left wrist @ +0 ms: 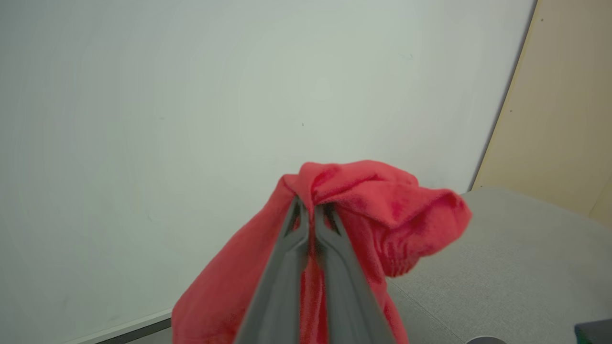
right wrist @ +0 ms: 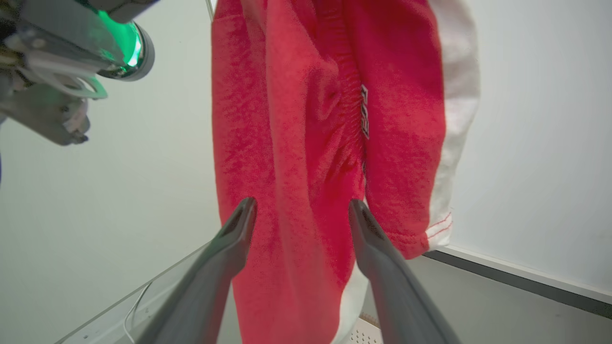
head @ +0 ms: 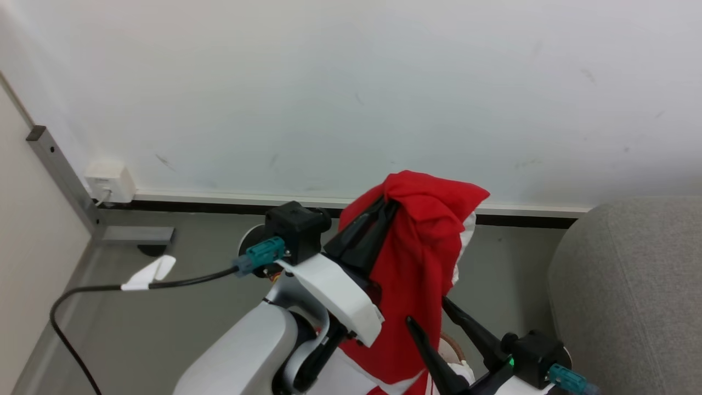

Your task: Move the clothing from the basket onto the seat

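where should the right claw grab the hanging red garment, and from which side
Probably the lower hanging part of the red garment, approached straight ahead by the open right claw. The left claw pinches its top, so the cloth drapes down right in front of the open claw.

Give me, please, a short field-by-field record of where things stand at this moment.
left hand: shut, pinching a top fold of the clothing
clothing: red with a white panel, hanging in the air from that pinch, in front of the wall
right hand: open, fingers spread at the lower part of the hanging fabric; contact unclear
seat: grey, on the robot's right, the garment not yet on it
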